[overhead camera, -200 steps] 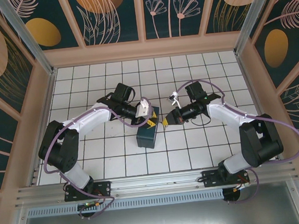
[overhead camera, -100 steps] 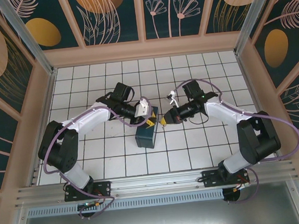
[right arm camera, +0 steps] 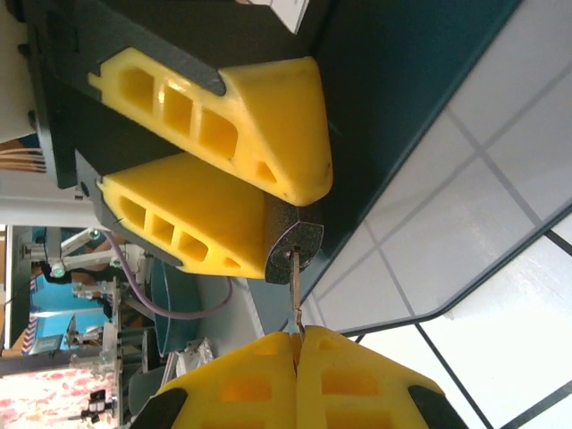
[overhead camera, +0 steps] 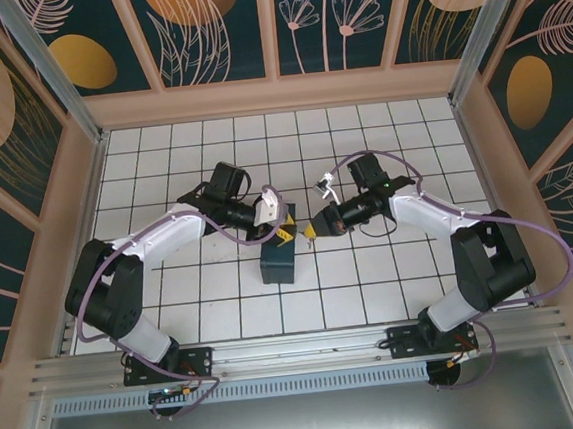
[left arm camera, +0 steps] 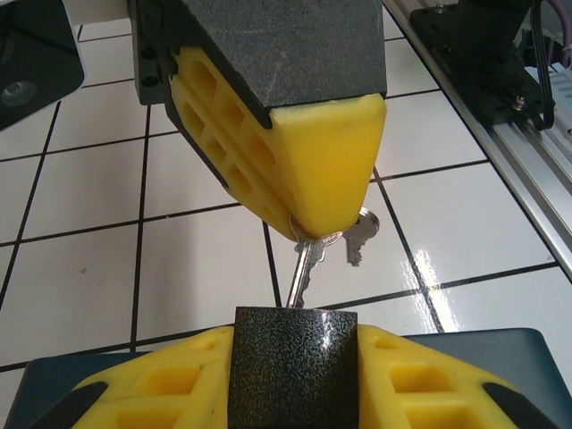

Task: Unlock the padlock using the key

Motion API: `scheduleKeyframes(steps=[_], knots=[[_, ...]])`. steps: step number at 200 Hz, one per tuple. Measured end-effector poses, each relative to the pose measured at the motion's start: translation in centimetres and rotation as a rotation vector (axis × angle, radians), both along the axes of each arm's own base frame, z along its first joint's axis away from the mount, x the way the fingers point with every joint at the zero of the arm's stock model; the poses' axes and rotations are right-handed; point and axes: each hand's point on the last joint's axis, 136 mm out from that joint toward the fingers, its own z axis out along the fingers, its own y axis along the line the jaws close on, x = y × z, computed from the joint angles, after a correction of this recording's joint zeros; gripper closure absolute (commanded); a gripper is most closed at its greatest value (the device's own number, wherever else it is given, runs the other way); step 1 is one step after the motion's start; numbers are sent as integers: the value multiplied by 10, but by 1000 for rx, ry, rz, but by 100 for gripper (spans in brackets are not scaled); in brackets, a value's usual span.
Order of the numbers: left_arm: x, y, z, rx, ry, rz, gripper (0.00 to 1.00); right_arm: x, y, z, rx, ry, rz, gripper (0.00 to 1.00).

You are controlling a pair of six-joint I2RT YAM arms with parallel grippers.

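White tiled table (overhead camera: 393, 285), floral wall panels (overhead camera: 210, 30) around. Left gripper (overhead camera: 282, 234) fingers clamped on padlock (left arm camera: 295, 362), over teal box (overhead camera: 277, 263). Right gripper (overhead camera: 310, 230) fingers pressed together on key (left arm camera: 302, 273). Key tip touching padlock end face. Second key (left arm camera: 357, 237) dangling beside.

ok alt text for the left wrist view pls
The right gripper, shut on the key, points its blade down so the tip reaches the dark padlock, which the left gripper holds at the bottom edge. A second key dangles beside it over white floor tiles.
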Motion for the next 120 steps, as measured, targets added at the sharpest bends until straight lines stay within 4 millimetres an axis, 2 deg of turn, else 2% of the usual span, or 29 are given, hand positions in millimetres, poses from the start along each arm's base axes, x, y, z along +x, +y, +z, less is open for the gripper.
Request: scheduleKeyframes(steps=[44,89,120], knots=[[-3,3,4,0,-9,1,70,-3,2,4,30,-10,45,100],[-3,4,-4,47,-35,7,69,-3,5,-4,33,56,53,100],[-1,6,-2,60,-61,28,68,1,9,0,23,66,56,100]])
